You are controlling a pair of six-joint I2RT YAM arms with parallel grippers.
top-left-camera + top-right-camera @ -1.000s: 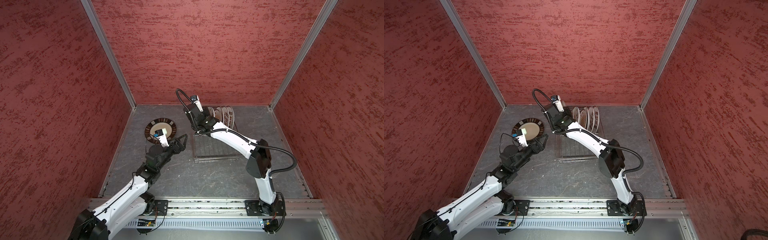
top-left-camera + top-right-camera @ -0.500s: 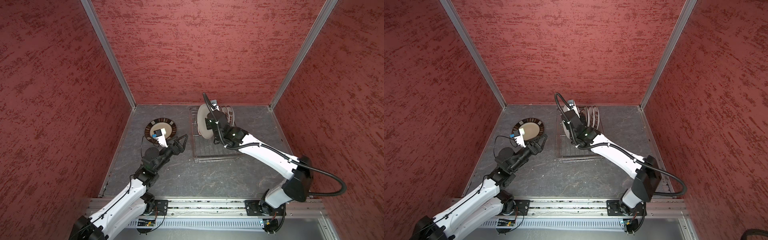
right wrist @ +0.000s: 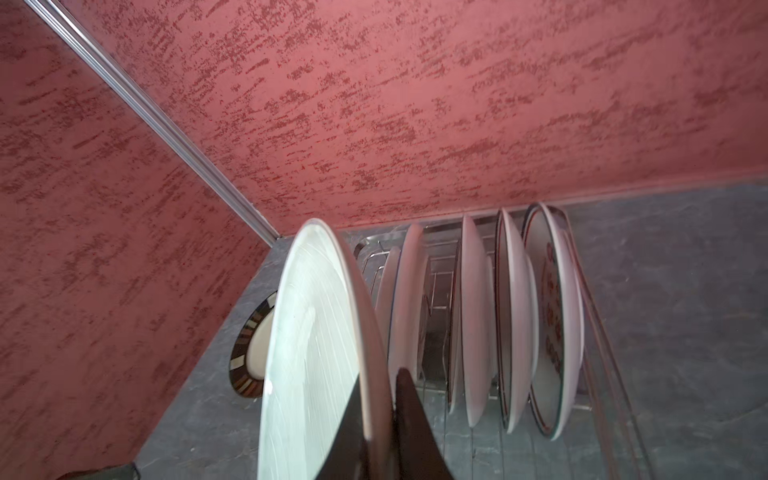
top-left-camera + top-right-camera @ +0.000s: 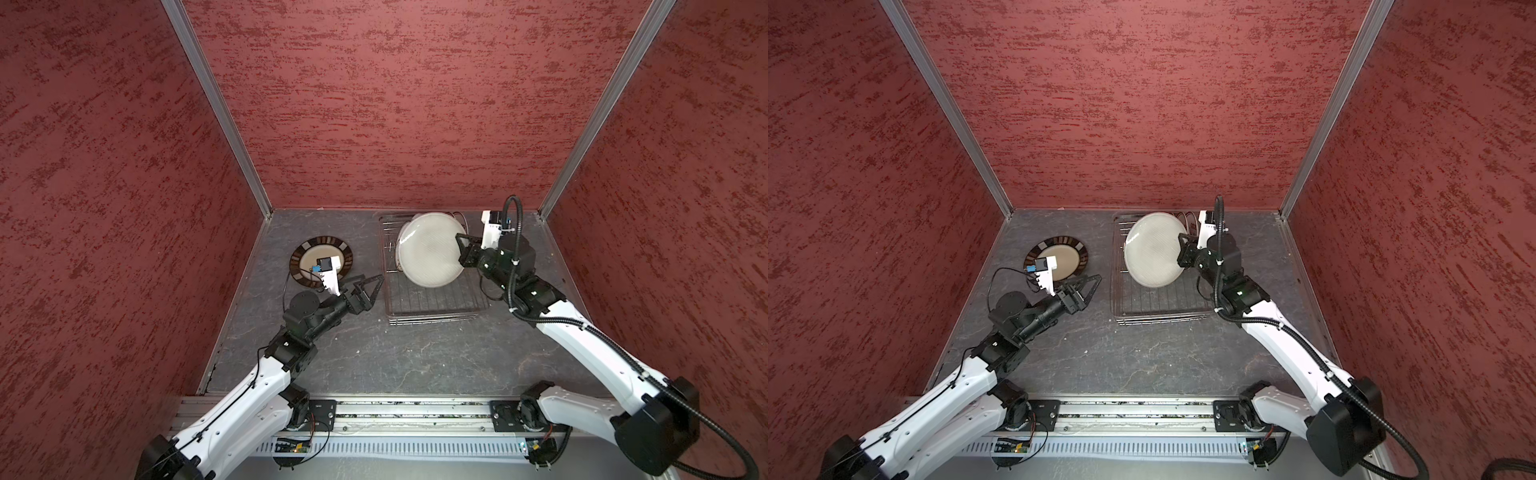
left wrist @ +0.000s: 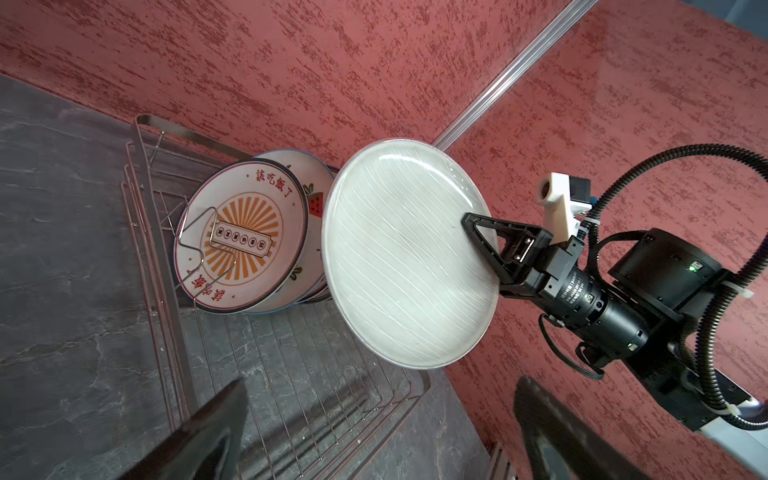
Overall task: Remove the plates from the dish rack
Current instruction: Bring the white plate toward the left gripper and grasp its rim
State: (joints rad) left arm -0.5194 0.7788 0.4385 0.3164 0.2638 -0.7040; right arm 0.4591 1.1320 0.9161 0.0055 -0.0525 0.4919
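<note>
My right gripper (image 4: 462,249) (image 4: 1180,250) (image 5: 478,232) (image 3: 376,374) is shut on the rim of a pale white plate (image 4: 430,249) (image 4: 1152,249) (image 5: 399,257) (image 3: 311,353) with fine lines. It holds the plate on edge in the air above the silver wire dish rack (image 4: 436,309) (image 4: 1158,313) (image 5: 139,216). Several plates (image 3: 478,311) stand upright at the rack's far end, frontmost an orange sunburst plate (image 5: 241,237), with a watermelon-print plate (image 5: 313,203) behind it. My left gripper (image 4: 370,284) (image 4: 1090,286) (image 5: 380,382) hovers open and empty just left of the rack.
A dark-rimmed plate (image 4: 322,241) (image 4: 1059,242) (image 3: 245,357) lies flat on the grey table at the back left, beside my left wrist. Red walls close in the back and both sides, and the rack's far end is close to the back wall.
My right arm has swung from the rack's left side over to its right, lifting the pale plate out of the row. The left arm has barely moved.
</note>
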